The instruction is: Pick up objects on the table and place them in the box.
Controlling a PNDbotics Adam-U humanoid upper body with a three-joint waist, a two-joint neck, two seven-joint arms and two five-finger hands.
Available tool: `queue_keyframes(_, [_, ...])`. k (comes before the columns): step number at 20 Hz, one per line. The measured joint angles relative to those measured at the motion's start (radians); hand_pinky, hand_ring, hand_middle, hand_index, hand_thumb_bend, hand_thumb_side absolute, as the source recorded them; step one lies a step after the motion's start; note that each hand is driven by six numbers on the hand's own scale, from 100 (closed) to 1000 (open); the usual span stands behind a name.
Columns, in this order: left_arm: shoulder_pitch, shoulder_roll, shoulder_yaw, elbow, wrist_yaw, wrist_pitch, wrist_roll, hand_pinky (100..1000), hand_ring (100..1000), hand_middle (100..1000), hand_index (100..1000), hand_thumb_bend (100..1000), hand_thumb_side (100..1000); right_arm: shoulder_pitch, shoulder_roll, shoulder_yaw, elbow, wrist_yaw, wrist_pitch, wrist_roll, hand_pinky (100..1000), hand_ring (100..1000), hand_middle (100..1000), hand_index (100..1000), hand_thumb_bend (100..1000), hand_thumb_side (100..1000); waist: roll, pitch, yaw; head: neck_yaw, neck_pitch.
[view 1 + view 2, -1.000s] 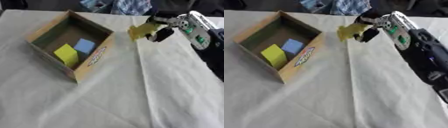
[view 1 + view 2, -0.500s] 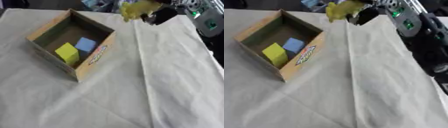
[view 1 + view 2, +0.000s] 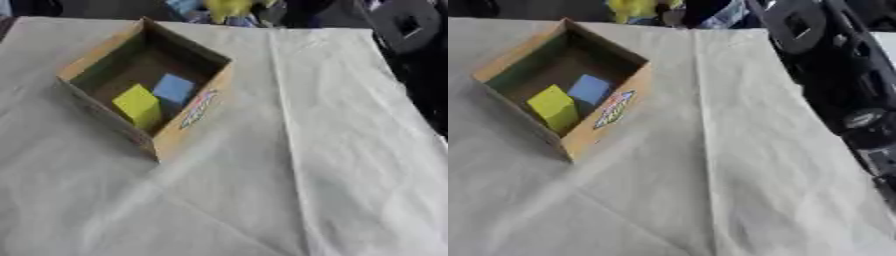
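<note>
Two blocks in tilted box, right hand beside blurred yellow object, grip and its orientation unreadable

A pale, off-white cloth covers the counter and fills nearly the whole view. It is creased: one long fold runs from 12 o'clock down toward 5 o'clock, and softer wrinkles fan across the lower half toward 7 o'clock. The light is even and soft, with only faint shading along the folds. Beyond the cloth's far edge, from 11 to 1 o'clock, lies a dark strip of room too blurred to make out, with a patch of blue and white in it.
</note>
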Motion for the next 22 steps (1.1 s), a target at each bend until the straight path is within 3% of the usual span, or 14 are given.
queue_keyframes(13, [-0.006,-0.009,-0.006,0.000,0.009,-0.003,-0.004,612,846,1000,667,225,936,-0.066,0.211,0.015,0.225,0.122,-0.022,-0.020,838,808,560,818,100,456,-0.001,0.003,0.023,-0.023,-0.001])
queue_keyframes(22, [-0.014,-0.017,-0.006,0.000,0.012,-0.004,-0.006,612,846,1000,667,224,935,-0.070,0.309,0.018,0.328,0.197,-0.065,-0.025,863,837,618,843,100,489,-0.001,0.006,0.035,-0.039,-0.002])
